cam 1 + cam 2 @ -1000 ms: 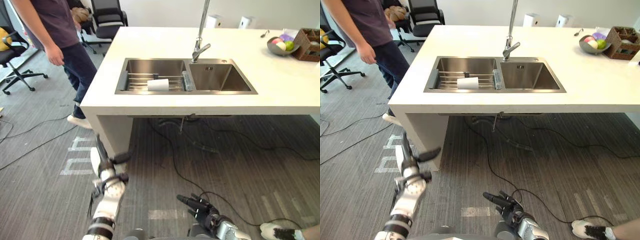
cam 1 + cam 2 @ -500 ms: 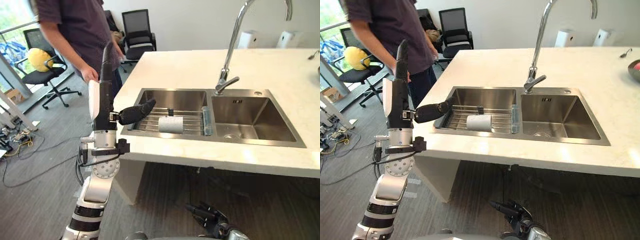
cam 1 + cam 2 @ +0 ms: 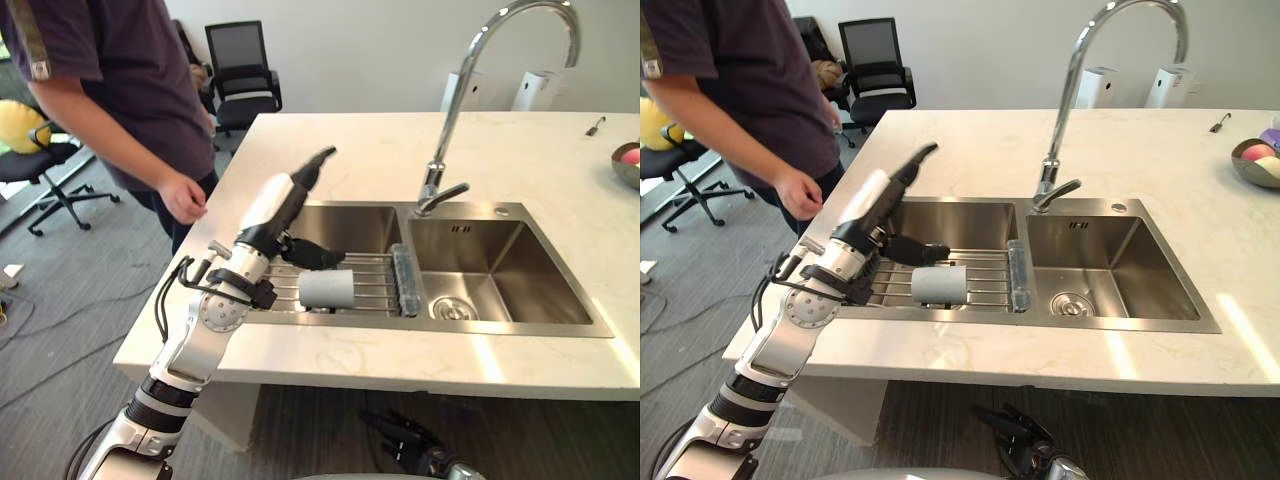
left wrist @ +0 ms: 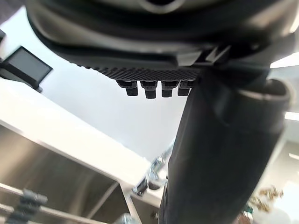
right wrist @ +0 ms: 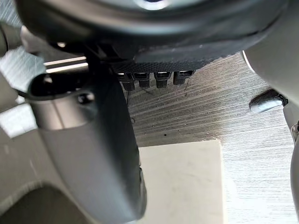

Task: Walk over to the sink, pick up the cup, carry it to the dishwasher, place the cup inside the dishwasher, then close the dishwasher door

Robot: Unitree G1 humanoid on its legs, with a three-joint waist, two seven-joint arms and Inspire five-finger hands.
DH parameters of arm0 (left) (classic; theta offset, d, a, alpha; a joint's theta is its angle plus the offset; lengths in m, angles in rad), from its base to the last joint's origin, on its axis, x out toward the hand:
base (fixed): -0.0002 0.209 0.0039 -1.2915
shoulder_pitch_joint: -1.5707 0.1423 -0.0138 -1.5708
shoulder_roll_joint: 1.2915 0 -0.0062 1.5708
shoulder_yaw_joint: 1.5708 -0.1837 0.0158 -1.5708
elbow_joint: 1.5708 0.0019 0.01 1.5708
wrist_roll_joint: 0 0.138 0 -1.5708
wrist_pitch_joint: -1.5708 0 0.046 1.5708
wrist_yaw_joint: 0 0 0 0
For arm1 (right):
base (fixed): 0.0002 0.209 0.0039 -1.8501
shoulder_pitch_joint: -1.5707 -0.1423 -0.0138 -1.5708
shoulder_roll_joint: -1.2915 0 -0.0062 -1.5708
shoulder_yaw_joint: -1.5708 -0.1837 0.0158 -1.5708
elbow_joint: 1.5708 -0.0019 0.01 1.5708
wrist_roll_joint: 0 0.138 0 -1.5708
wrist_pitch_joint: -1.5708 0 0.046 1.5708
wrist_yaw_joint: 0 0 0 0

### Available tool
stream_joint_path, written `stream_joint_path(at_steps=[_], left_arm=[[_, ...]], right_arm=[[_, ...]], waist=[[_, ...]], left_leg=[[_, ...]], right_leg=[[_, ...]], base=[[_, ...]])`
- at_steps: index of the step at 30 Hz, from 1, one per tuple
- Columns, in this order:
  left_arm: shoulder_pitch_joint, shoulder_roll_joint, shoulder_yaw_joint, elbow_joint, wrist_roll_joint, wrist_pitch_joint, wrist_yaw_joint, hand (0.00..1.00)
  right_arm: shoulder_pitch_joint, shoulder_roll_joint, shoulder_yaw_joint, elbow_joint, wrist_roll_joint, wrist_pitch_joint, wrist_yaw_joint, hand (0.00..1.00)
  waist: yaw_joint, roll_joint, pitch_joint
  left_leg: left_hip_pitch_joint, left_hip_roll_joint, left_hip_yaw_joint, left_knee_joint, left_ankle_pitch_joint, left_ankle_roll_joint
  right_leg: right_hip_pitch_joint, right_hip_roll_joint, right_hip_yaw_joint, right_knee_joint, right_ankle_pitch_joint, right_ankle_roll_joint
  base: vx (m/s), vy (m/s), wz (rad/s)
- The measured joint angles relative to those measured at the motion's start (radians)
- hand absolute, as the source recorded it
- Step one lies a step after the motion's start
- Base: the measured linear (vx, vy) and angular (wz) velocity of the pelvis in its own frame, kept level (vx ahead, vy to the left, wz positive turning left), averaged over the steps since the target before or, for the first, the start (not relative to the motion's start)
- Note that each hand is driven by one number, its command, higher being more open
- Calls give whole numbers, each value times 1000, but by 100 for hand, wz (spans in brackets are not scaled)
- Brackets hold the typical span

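A white cup (image 3: 328, 288) lies on its side on a wire rack (image 3: 372, 272) across the left basin of a steel double sink (image 3: 500, 300). My left hand (image 3: 272, 210) hovers over that basin's left edge, open, its fingers straight and slanting up and away. Its thumb (image 3: 312, 259) reaches toward the cup's closed end, still well above it. In the left wrist view the thumb (image 4: 219, 154) stands before the sink rim and tap. My right hand (image 3: 408, 438) hangs low below the counter edge, open with relaxed fingers, over the grey floor.
A tall curved tap (image 3: 470, 90) rises between the basins. A person (image 3: 110, 90) stands at the counter's left corner, one hand (image 3: 186, 198) close to my left arm. An office chair (image 3: 240, 62) stands behind. A fruit bowl (image 3: 628, 162) sits at the far right of the white countertop (image 3: 400, 150).
The camera has come closer to the sink. My left hand has risen from below the counter to over the left basin, tilting forward, its thumb now well above the cup.
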Motion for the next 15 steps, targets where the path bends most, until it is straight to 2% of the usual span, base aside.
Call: stream_joint_path(at_steps=[4,7,10,15], left_arm=[[-81,-2,-72,62,-1,15,-77,100],[-101,-2,-83,93,1,36,-107,100],[-122,0,-110,151,8,69,-143,100],[-147,2,-133,299,43,111,-168,100]], right_arm=[[-2,1,-5,5,25,-1,-8,100],[-9,3,-5,7,31,-1,-10,100],[-10,3,-5,7,32,-1,-10,100],[-9,8,-14,5,61,-1,-13,100]], waist=[[-15,2,0],[-28,1,1],[-27,1,2],[-30,-11,11]], left_leg=[[11,2,3,-1,0,-1],[14,1,9,-9,-5,-8],[26,1,30,-25,-16,-19],[30,-15,62,-31,-24,-10]], right_leg=[[-5,7,29,3,4,-5],[-18,8,40,11,5,-4],[-32,14,59,14,9,2],[-49,2,97,7,30,23]], base=[[-16,-30,-22],[-54,15,-11],[-69,35,-17],[-63,51,-22]])
